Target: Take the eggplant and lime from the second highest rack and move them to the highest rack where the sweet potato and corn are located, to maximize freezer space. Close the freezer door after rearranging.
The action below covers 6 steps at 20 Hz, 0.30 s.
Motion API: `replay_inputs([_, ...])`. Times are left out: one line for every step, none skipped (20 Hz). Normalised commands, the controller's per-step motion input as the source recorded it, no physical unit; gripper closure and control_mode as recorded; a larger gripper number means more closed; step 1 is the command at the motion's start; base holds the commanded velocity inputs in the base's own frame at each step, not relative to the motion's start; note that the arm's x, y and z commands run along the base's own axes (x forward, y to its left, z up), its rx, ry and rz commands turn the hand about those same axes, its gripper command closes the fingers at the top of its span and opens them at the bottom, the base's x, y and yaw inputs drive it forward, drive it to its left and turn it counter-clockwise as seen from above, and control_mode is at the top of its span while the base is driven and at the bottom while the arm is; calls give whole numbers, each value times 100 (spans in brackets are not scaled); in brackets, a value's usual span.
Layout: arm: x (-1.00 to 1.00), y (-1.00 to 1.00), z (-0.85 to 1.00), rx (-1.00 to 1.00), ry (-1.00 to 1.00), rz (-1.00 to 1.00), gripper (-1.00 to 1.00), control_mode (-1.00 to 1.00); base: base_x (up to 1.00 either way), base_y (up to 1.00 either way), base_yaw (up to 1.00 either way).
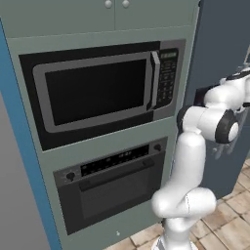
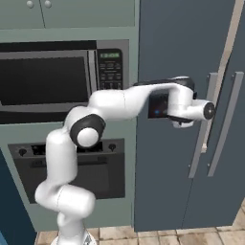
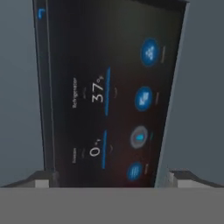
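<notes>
Freezer door (image 2: 172, 143) stands closed, the hand (image 2: 184, 123) hangs spread and empty against its dark display panel (image 3: 105, 96), so the closing step looks finished — backing off comes next.

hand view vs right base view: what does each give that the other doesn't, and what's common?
Hand view: the readouts 37 and 0, plus round blue icons, seen close up. Right base view: the arm, microwave, oven and two long grey door handles. Shared: the dark display panel set in the closed slate-blue door.
</notes>
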Motion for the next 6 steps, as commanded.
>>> replay_inputs([-20,63,-34,0,-8,0,-100,-100,0,0,0])
replay_inputs([-20,65,-33,0,-7,-1,-100,-100,0,0,0])
replay_inputs([-15,66,-28,0,-9,-3,-100,-100,0,0,0])
replay_inputs([-15,66,-25,0,-13,-6,-100,-100,0,0,0])
replay_inputs([-14,66,-24,0,-13,-6,-100,-100,0,0,0])
replay_inputs([-12,64,-21,0,-14,-6,-100,-100,0,0,0])
